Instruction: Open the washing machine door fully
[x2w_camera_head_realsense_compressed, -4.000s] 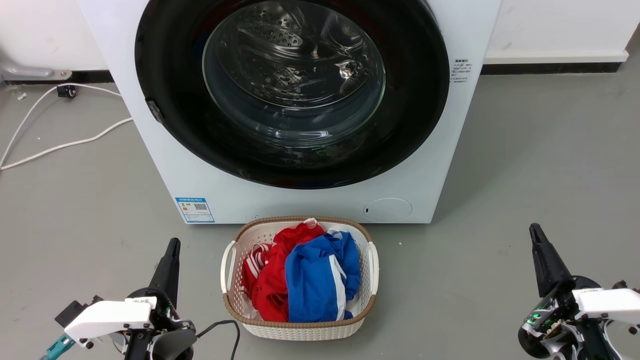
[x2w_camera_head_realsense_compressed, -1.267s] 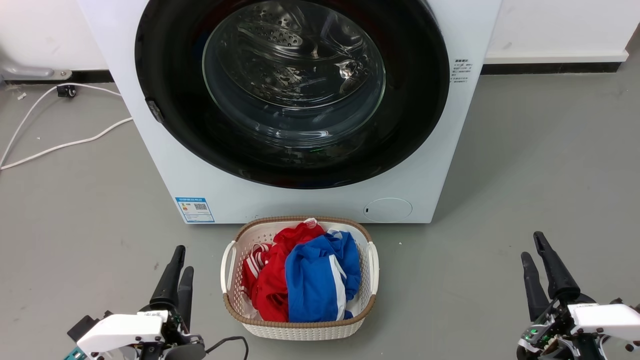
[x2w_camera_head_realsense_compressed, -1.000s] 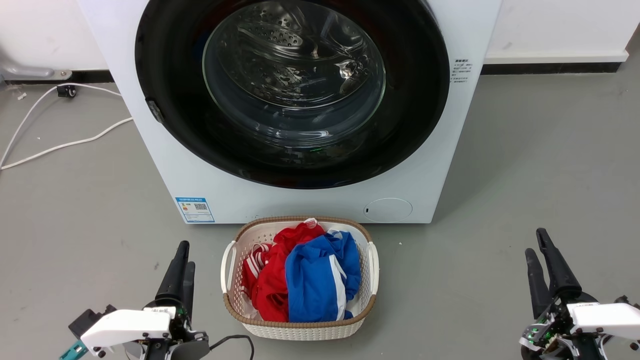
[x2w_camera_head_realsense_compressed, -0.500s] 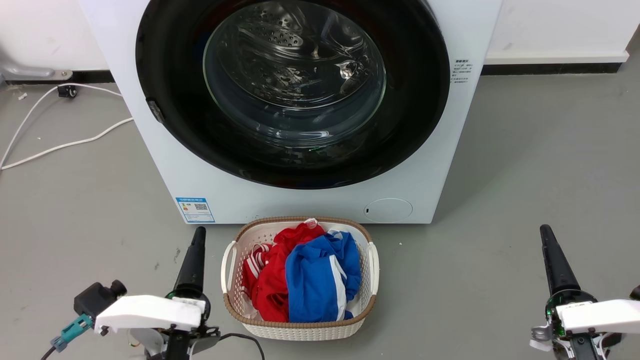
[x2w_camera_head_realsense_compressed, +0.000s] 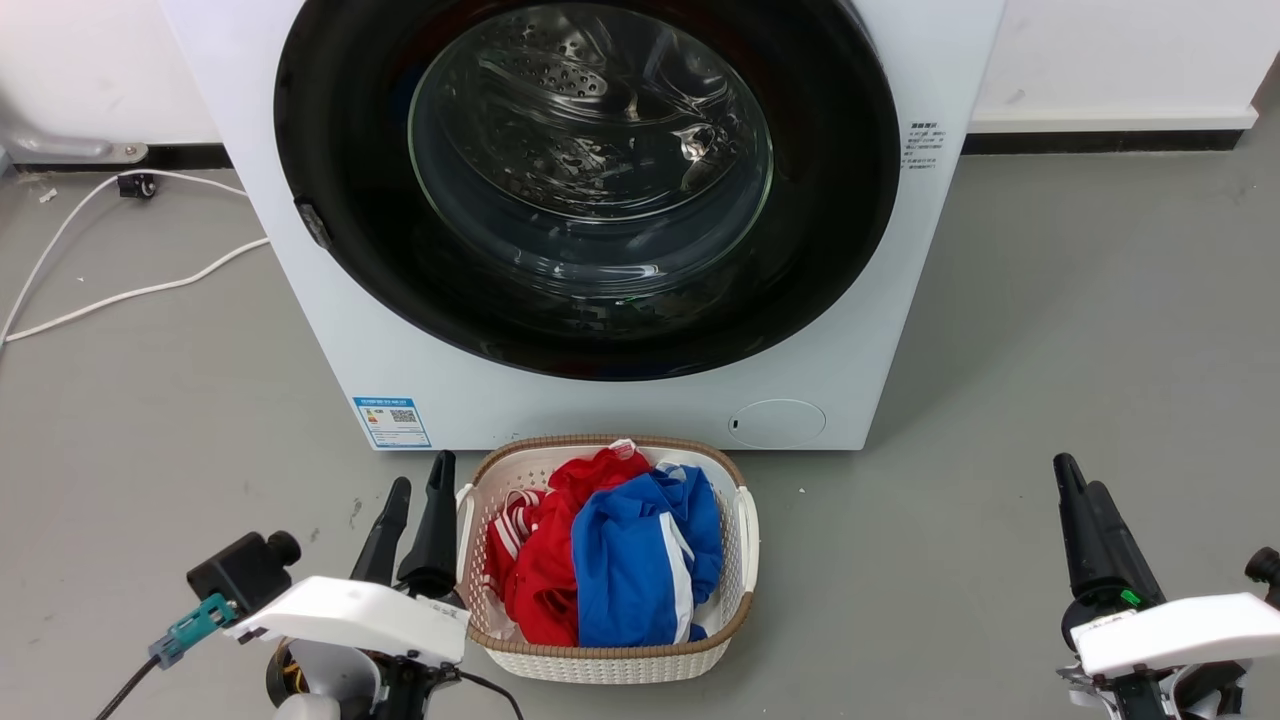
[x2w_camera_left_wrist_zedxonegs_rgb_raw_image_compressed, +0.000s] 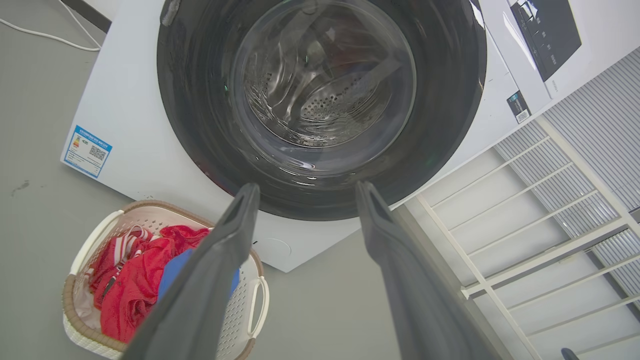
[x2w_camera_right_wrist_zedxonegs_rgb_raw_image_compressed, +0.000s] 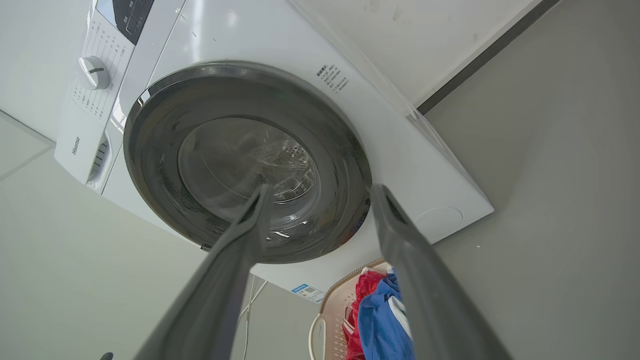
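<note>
Door: I see the washing machine door (x2w_camera_head_realsense_compressed: 590, 180) shut flat against the white machine front (x2w_camera_head_realsense_compressed: 300, 330), ahead of both pairs of fingers and well apart from their tips.
Left side: my left fingers (x2w_camera_head_realsense_compressed: 435, 520) are spread wide and hold nothing; in the left wrist view the door's lower rim shows just past the tips.
Right side: my right fingers (x2w_camera_head_realsense_compressed: 1095, 545) are spread wide too, empty, low over the grey floor (x2w_camera_head_realsense_compressed: 1050, 330).
Basket: the laundry basket (x2w_camera_head_realsense_compressed: 610, 440) with red and blue clothes (x2w_camera_head_realsense_compressed: 640, 560) sits just beside the left fingers; I cannot tell whether they touch.
</note>
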